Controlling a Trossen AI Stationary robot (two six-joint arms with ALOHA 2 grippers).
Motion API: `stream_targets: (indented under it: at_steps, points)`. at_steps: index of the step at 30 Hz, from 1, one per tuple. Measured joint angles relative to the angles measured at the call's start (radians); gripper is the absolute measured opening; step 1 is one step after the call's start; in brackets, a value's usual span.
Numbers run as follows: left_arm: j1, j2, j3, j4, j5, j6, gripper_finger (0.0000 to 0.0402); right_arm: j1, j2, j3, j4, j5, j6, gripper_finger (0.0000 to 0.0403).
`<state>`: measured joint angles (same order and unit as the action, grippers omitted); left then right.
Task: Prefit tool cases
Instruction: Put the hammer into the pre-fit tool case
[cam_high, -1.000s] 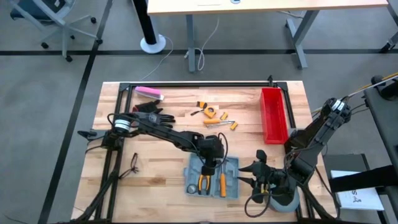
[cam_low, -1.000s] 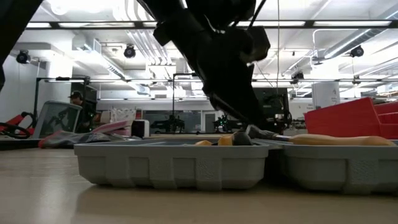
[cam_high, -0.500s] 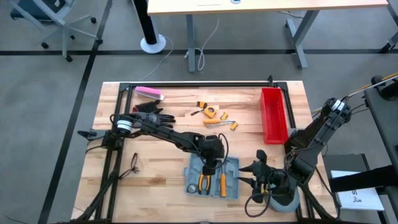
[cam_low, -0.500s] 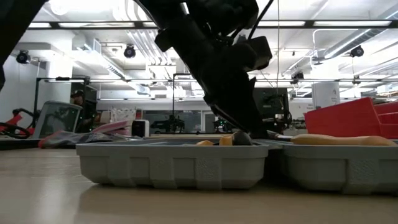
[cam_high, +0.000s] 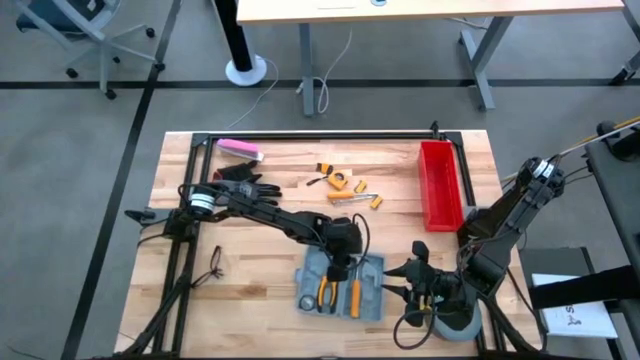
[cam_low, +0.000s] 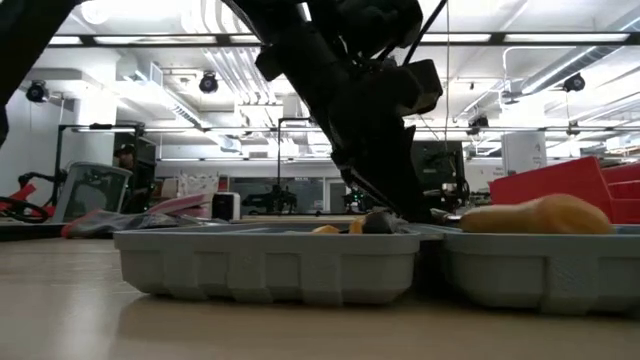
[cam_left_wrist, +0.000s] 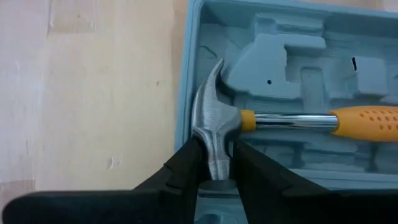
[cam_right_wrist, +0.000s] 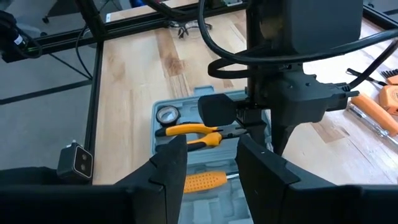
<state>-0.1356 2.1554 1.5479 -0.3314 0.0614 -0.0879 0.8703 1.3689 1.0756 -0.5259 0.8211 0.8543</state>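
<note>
The case (cam_high: 342, 283) lies open, flat on the worktop (cam_high: 260, 215), low and centre in the high view, with pliers (cam_high: 326, 292) already bedded in its grey slots. The hammer (cam_left_wrist: 214, 134) is the news: its handle (cam_low: 537, 215), lying level along the case's rim a second ago, now tips up at the right of the low view, so the tool is shifting, not yet seated. The left end effector (cam_left_wrist: 216, 163) has narrowed its fingers over that second and now pinches the steel hammer head from both sides at the case's edge, as the left wrist view shows. By my reading that means the hammer is being worked towards its moulded pocket. The right end effector (cam_right_wrist: 211, 163) waits lower right in the high view, just right of the case, fingers apart and holding nothing. A red bin (cam_high: 439, 184) stands upper right.
</note>
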Motion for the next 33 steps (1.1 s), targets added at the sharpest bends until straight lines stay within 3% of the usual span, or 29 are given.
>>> stream_targets:
  at_steps: [9,33]
  points:
    - [-0.001,0.0,0.058,-0.06,0.006,0.011,0.0081,0.0,0.0,0.0,0.007,0.0,-0.001,0.0123]
    - [-0.012,0.013,0.06,0.019,0.027,-0.006,0.0081,0.0,0.0,0.0,0.008,0.0,-0.002,0.0116]
